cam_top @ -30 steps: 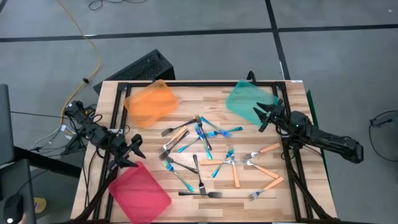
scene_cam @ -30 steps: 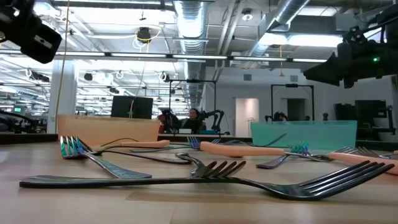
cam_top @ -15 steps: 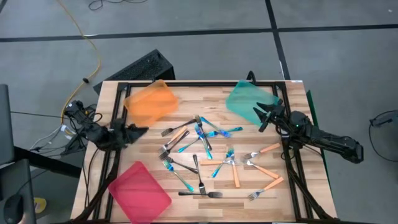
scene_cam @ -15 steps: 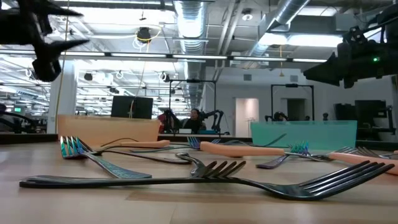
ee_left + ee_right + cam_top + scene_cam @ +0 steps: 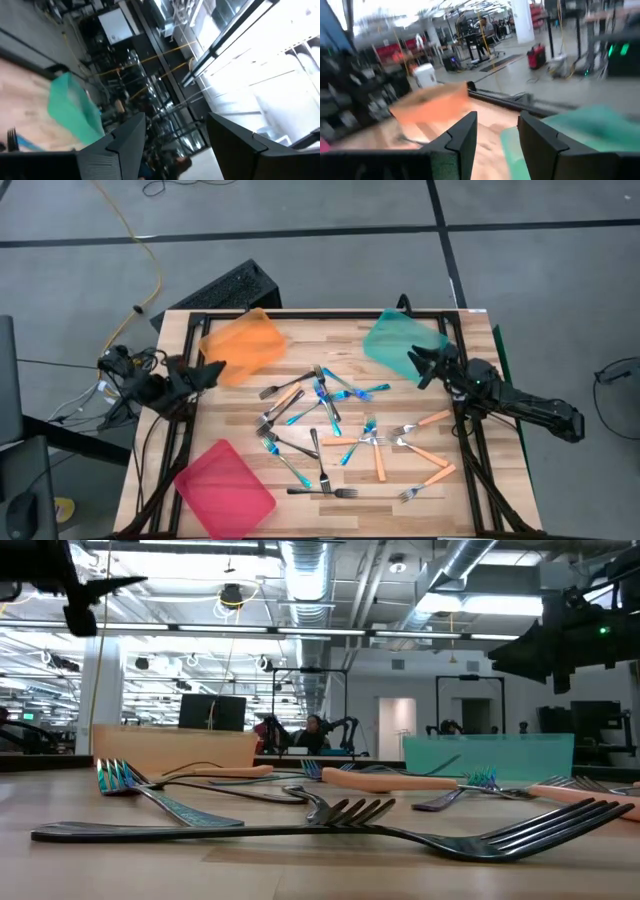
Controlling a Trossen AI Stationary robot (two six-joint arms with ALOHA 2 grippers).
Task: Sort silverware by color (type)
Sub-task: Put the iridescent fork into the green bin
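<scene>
The silverware (image 5: 335,435) is a loose scatter of forks lying flat on the middle of the wooden table: orange-handled ones (image 5: 428,456) to the right, blue-handled ones (image 5: 338,394) in the middle, dark ones (image 5: 322,481) toward the near edge. My left gripper (image 5: 212,370) hovers open at the table's left edge beside the orange tray (image 5: 243,345), tipped up, well clear of the forks. My right gripper (image 5: 417,361) stands open and level at the teal tray's (image 5: 398,340) near right corner. In the wrist views, neither my left gripper (image 5: 175,120) nor my right gripper (image 5: 497,120) has anything between its fingers.
A pink tray (image 5: 225,490) lies at the near left corner, the orange tray at the far left, the teal one at the far right. A dark fork (image 5: 330,830) lies closest to the low camera. A black box (image 5: 225,288) sits on the floor beyond the far edge.
My left gripper has risen from beside the pink tray and swung toward the far edge, up to the orange tray, rolling and tipping upward as it went. My right gripper has rolled a little in place. The forks have not moved.
</scene>
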